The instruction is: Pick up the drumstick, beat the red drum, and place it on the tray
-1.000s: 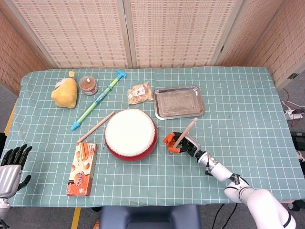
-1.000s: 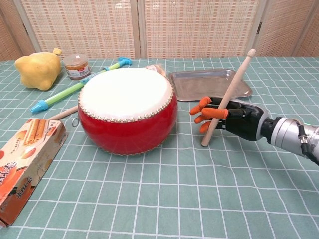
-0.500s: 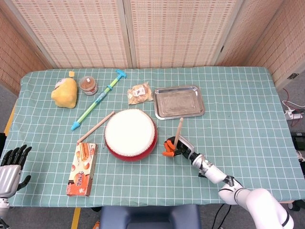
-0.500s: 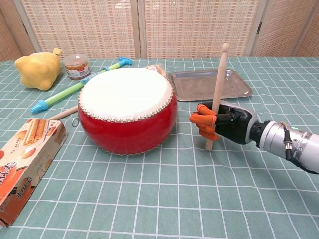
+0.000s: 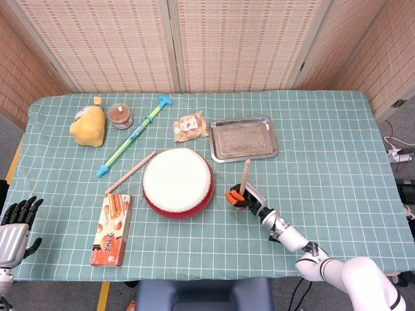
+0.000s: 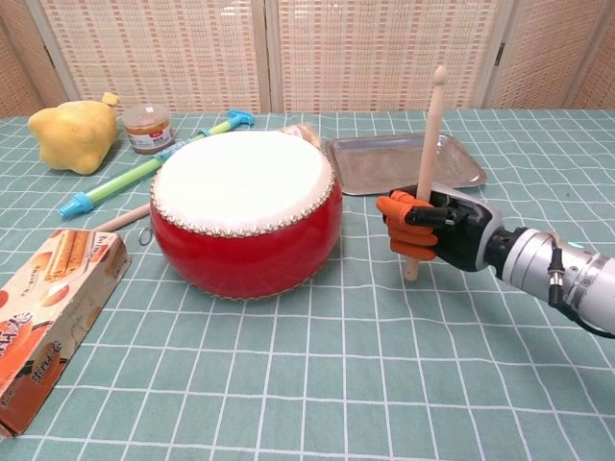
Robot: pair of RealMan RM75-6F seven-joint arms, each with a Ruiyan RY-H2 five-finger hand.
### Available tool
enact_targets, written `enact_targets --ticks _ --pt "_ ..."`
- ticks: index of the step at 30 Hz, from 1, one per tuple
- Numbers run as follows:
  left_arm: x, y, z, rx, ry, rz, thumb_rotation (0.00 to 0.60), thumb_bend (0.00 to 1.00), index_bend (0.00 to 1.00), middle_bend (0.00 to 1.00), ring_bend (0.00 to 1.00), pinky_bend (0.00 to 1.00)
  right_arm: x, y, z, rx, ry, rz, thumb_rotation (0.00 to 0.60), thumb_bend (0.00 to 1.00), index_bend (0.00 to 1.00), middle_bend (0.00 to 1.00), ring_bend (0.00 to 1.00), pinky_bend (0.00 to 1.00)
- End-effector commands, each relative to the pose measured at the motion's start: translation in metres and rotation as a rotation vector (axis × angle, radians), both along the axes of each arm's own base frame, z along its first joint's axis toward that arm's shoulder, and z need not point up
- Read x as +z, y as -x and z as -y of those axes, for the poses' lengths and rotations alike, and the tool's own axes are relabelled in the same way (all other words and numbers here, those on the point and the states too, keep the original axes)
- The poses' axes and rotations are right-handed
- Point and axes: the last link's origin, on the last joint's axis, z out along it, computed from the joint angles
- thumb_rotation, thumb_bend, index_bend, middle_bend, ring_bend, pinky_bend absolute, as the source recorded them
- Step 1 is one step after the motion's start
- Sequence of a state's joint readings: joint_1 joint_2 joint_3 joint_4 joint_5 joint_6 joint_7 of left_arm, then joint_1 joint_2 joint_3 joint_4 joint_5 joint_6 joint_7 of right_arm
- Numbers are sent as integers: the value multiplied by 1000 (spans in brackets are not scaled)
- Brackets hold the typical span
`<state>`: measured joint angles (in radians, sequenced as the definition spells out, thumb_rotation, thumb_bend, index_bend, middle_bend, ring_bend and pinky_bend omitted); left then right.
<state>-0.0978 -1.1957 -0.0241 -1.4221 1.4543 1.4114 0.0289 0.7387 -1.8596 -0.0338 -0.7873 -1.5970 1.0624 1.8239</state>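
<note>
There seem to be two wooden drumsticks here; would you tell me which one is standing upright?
The drumstick gripped by the right hand, right of the red drum, stands nearly upright. The other stick lies flat on the table left of the drum.

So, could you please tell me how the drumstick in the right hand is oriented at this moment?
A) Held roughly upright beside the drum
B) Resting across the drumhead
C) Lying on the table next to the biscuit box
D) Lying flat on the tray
A: the right hand grips the drumstick near its lower end, with the tip pointing up, just to the side of the red drum and in front of the tray.
</note>
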Motion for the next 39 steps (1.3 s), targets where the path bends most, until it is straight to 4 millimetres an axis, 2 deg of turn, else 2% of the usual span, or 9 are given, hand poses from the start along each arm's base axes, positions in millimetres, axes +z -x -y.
enact_targets --ticks 1,6,12,17,19,23,27,31,39 --pt "0 0 0 -2 -1 1 600 257 0 0 0 0 3 0 0 0 11 -1 600 836 1000 1000 1000 1000" --pt "2 -1 0 -6 -2 2 600 258 0 0 0 0 16 2 1 52 74 -61 600 863 1000 1000 1000 1000" --pt "3 -1 0 -15 -6 8 600 258 0 0 0 0 59 -7 9 229 334 -321 600 863 1000 1000 1000 1000" --pt "3 -4 -1 -35 -10 13 600 259 0 0 0 0 109 -34 25 367 618 -683 600 863 1000 1000 1000 1000" --pt "3 -6 -1 -47 -12 12 600 257 0 0 0 0 124 -46 30 411 717 -845 600 863 1000 1000 1000 1000" --pt "4 -12 -2 -83 -22 10 600 257 0 0 0 0 142 -70 40 469 806 -1069 600 863 1000 1000 1000 1000" --pt "6 -17 -1 -116 -32 9 600 257 0 0 0 0 149 -89 51 531 819 -1270 600 863 1000 1000 1000 1000" --pt "6 -20 -1 -126 -30 6 600 259 0 0 0 0 146 -103 60 561 782 -1388 600 865 1000 1000 1000 1000" --pt "4 -21 -1 -124 -22 6 600 257 0 0 0 0 120 -122 76 578 718 -1516 600 866 1000 1000 1000 1000"
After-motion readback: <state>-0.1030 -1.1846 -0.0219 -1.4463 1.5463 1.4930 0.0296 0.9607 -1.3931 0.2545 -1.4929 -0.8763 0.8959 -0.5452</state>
